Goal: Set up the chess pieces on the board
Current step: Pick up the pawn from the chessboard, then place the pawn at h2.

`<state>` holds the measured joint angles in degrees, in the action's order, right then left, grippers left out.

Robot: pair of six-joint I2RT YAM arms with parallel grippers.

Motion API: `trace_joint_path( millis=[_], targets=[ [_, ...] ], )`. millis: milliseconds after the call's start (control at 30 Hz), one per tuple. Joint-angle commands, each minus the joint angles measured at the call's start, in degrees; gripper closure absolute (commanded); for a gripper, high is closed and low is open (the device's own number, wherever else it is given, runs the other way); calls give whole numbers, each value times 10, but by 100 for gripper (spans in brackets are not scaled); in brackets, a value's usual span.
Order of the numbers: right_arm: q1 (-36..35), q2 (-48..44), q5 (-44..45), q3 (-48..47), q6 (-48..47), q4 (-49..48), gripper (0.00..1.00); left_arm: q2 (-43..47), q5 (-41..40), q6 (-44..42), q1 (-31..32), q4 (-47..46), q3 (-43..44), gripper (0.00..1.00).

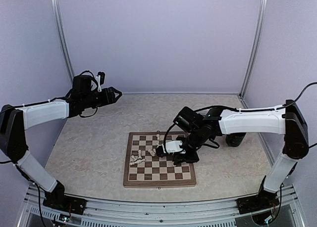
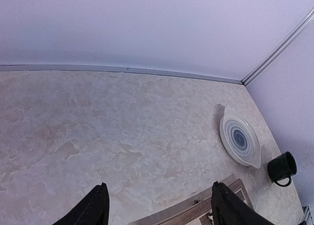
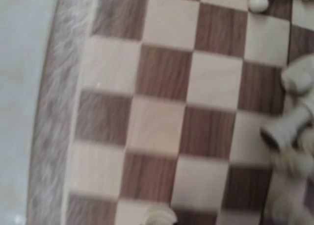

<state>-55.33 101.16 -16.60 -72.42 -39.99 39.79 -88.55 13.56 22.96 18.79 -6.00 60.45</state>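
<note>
Overhead first. The board [image 1: 168, 173] lies flat in the middle of the table [image 1: 89, 148], between my two arms. Most of the chess pieces [image 1: 140, 158] sit in a loose heap on its left half, several tipped over. One lone piece [image 1: 158, 136] stands upright near the far edge. My right gripper [image 1: 159, 152] is down low over the board, just right of the heap, and its jaws are closed right down. From here I cannot tell whether a piece is pinched between them. My left gripper [image 1: 117, 94] hangs high over the far left of the table, well apart from the board, jaws spread wide and holding nothing. A dark mug [image 1: 235, 139] stands behind my right forearm.

Left wrist camera. The left gripper [image 2: 159, 186] has its two black fingers [image 2: 95, 208] standing well apart, with bare table between them. Past them a corner of the board [image 2: 196, 208] shows at the bottom edge. A round plate [image 2: 239, 139] lies near the right wall with its grey rings in plain view. The mug [image 2: 282, 167] is just beside it, and its inside is too dark for me to read.

Right wrist camera. The view is close and blurred, and the board [image 3: 162, 127] fills it. Toppled chess pieces [image 3: 289, 127] crowd the right edge. The pale top of one piece [image 3: 159, 216] pokes in at the bottom middle. My own fingers do not show.
</note>
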Motion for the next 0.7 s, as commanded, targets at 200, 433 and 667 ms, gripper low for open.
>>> trace_joint_path(
  millis=[200,433,667],
  targets=[
    [-3,-96,43,115,-10,-30,99,-6,6,-4,-18,-3,12,29],
    [1,-99,56,132,-9,-36,99,-9,7,-7,-18,1,15,29],
    [3,-92,69,140,-3,-50,97,-10,11,-9,-19,5,18,29]
  ],
)
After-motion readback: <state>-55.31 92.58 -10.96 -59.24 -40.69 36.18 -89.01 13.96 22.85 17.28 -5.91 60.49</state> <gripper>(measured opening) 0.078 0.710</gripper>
